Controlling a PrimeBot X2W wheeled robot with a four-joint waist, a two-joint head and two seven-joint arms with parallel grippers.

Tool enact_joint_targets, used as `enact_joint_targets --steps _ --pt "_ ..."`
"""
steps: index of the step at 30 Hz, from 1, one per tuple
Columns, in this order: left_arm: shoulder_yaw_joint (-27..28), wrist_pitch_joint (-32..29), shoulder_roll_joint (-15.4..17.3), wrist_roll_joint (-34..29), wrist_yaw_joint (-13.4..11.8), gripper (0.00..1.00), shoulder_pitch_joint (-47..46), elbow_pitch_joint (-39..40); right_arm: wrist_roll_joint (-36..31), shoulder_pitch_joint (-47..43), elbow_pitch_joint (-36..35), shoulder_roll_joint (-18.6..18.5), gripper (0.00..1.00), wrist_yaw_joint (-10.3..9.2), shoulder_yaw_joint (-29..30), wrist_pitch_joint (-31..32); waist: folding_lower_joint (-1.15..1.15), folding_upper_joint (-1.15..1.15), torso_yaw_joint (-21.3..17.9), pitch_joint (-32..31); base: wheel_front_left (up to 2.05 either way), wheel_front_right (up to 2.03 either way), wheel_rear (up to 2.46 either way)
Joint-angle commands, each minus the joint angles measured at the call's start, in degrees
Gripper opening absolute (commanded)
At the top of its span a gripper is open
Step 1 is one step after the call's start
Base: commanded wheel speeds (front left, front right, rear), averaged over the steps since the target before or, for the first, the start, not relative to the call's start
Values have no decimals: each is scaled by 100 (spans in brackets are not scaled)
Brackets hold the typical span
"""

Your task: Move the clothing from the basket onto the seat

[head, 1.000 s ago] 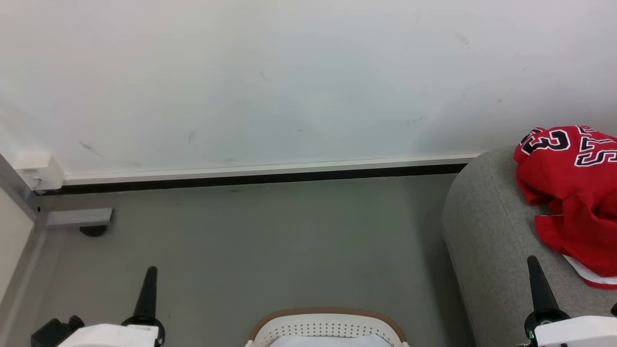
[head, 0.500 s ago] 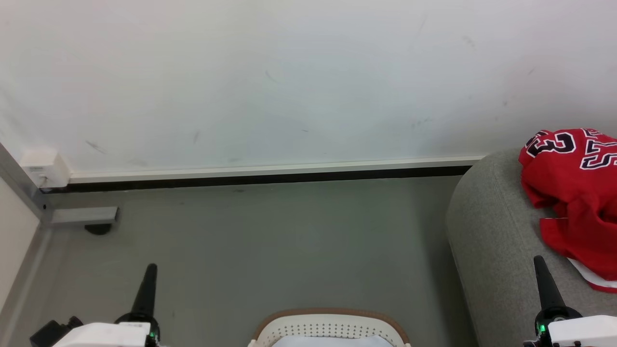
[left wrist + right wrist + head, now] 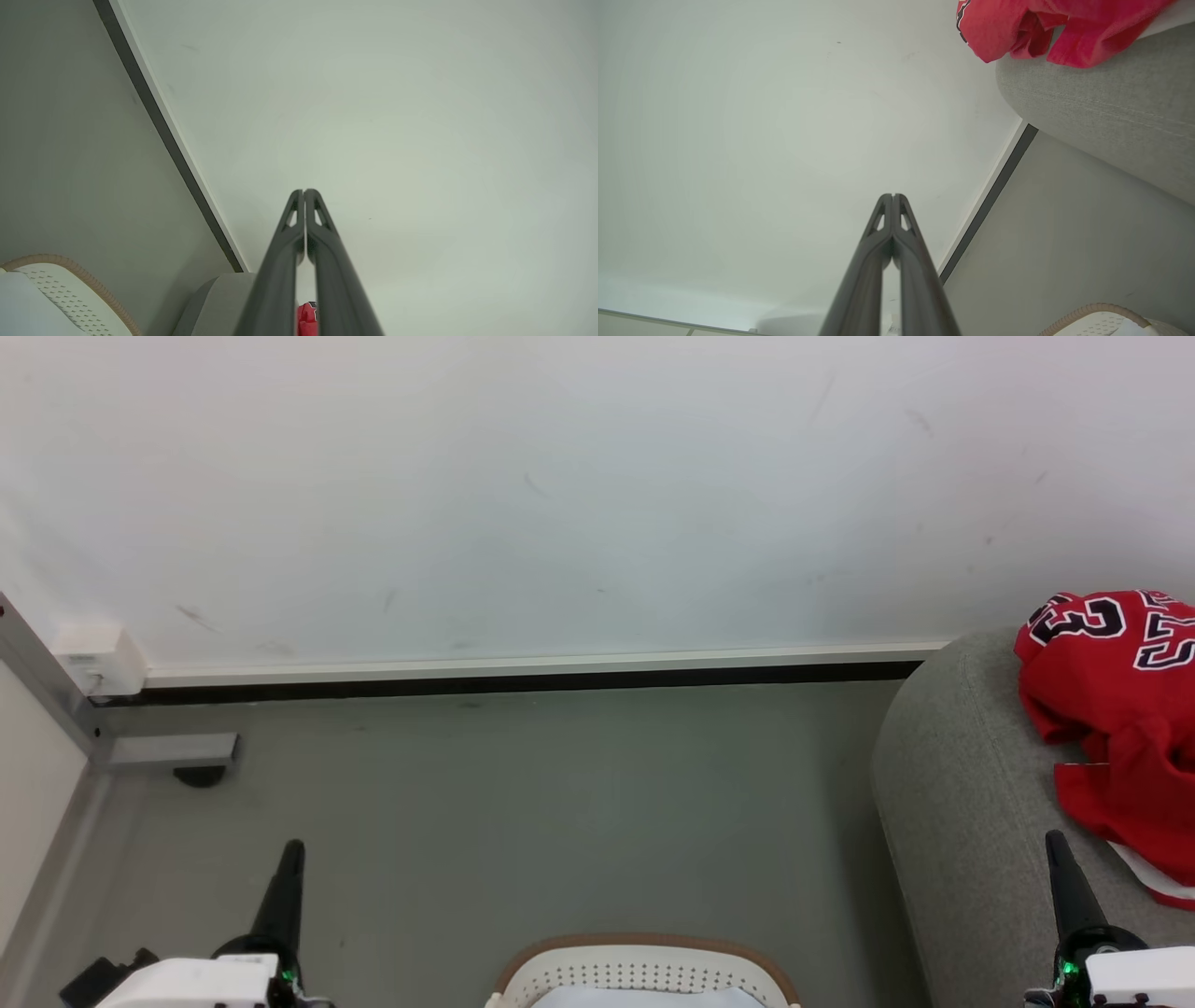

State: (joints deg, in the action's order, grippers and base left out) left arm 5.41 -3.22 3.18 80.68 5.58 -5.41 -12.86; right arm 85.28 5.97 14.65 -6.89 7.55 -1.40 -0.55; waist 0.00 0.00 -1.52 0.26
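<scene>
Red clothing (image 3: 1120,709) with black-and-white numerals lies crumpled on the light grey seat (image 3: 962,821) at the right; it shows too in the right wrist view (image 3: 1031,28) and as a sliver in the left wrist view (image 3: 307,319). The white perforated basket (image 3: 644,966) with its brown rim sits at the bottom centre, something pale inside. My left gripper (image 3: 293,849) points up at the lower left, shut and empty (image 3: 303,192). Shut and holding nothing, my right gripper (image 3: 1055,840) rises at the lower right, in front of the seat (image 3: 893,196).
A white wall (image 3: 560,495) with a dark baseboard (image 3: 504,681) runs across the back. Grey floor (image 3: 523,803) lies between basket and wall. A metal frame foot (image 3: 173,751) and a white box (image 3: 98,658) stand at the left corner.
The whole head picture has shifted slightly rightward, so the camera turned a little left. Both grippers stay shut and low, and the clothing rests unmoved on the seat.
</scene>
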Motion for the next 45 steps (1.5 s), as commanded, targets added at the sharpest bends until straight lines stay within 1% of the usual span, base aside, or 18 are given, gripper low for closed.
enact_joint_targets --steps 1,29,45 --pt "39 -48 11 153 13 0 -82 37 112 98 -52 -35 0 -9 40 33 0 0 7 -1 0 0 0" --pt "135 -348 -28 1199 17 0 -121 69 1252 88 -73 -73 0 -12 205 239 0 0 148 -30 0 0 0" --pt "134 -356 -27 1198 17 0 -119 68 1288 83 -75 -93 0 -12 177 211 0 0 152 -30 0 0 0"
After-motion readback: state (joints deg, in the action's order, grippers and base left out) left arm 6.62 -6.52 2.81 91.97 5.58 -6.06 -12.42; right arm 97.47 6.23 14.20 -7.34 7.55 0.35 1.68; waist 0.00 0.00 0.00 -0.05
